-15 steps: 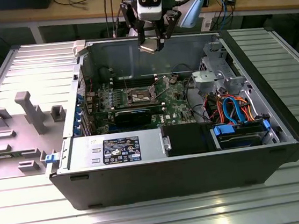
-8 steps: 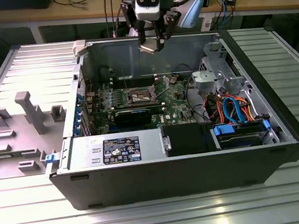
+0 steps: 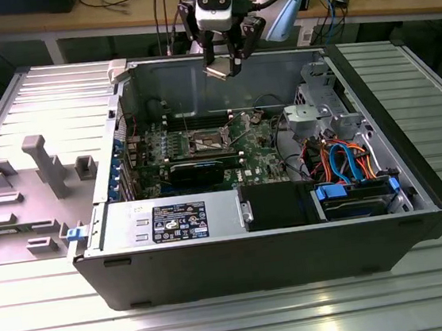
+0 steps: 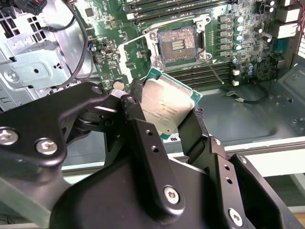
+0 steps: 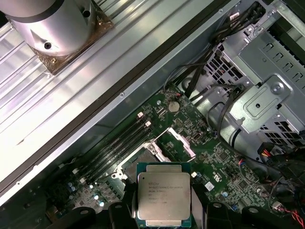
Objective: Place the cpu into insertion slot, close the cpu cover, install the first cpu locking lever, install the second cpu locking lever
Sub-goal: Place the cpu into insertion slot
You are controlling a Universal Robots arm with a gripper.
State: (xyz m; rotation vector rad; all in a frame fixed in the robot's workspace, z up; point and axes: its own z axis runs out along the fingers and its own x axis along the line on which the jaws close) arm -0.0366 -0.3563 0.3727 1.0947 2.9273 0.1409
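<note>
My gripper (image 3: 222, 60) hangs above the back wall of the open computer case, shut on the cpu (image 3: 217, 71). In both wrist views the cpu (image 4: 167, 107) (image 5: 163, 198) is a flat silvery square on a green edge, pinched between two black fingers (image 4: 138, 124). The insertion slot (image 4: 178, 44) (image 3: 206, 141) lies bare on the green motherboard (image 4: 109, 43), well below the chip. The cpu cover (image 5: 180, 143) stands swung up beside the slot. A thin wire lever (image 4: 215, 70) sticks out from the slot's side.
Long memory slots (image 4: 209, 78) flank the socket. A black card (image 3: 198, 172) lies in front of it. A metal drive cage (image 3: 322, 110) and blue cables (image 3: 348, 159) are on the exterior view's right. A grey fixture tray (image 3: 38, 174) sits outside the case on the exterior view's left.
</note>
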